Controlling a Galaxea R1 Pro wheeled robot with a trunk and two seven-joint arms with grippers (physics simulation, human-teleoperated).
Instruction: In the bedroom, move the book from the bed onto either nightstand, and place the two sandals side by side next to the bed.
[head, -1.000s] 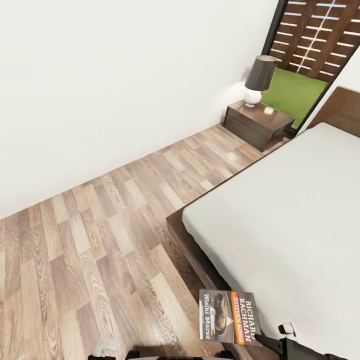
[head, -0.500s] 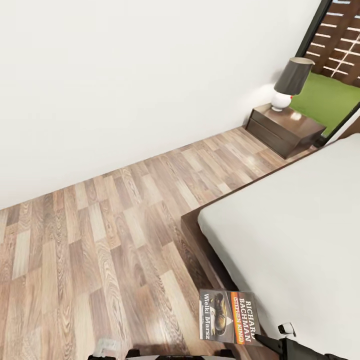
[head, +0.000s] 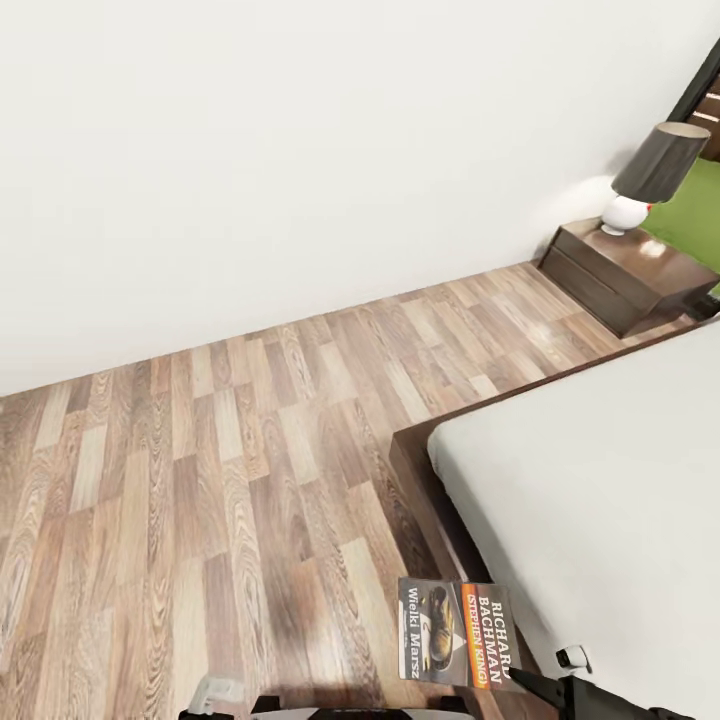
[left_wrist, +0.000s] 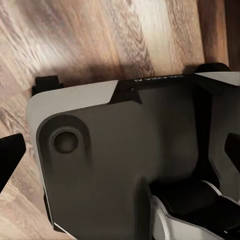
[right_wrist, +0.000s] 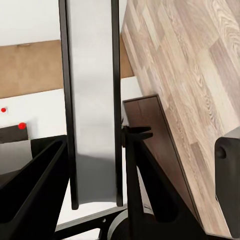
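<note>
Head view: the book (head: 458, 633) is held up at the near edge, over the bed (head: 600, 500) frame's corner, while the nightstand (head: 640, 275) stands far right against the wall under a lamp (head: 650, 175). Right wrist view: the right end effector (right_wrist: 95, 165) grips the book's page edge (right_wrist: 94, 100) — fingers clamped on either side. Left wrist view: robot body (left_wrist: 135, 155) over plank floor (left_wrist: 100, 40) — the left end effector's opening I cannot tell.

The bed (head: 600, 500) and nightstand (head: 640, 275) are cut by the frame edge. The book (right_wrist: 92, 100) appears edge-on between the right end effector (right_wrist: 92, 165) fingers, cover hidden. The lamp (head: 650, 175) is whole in the head view.
</note>
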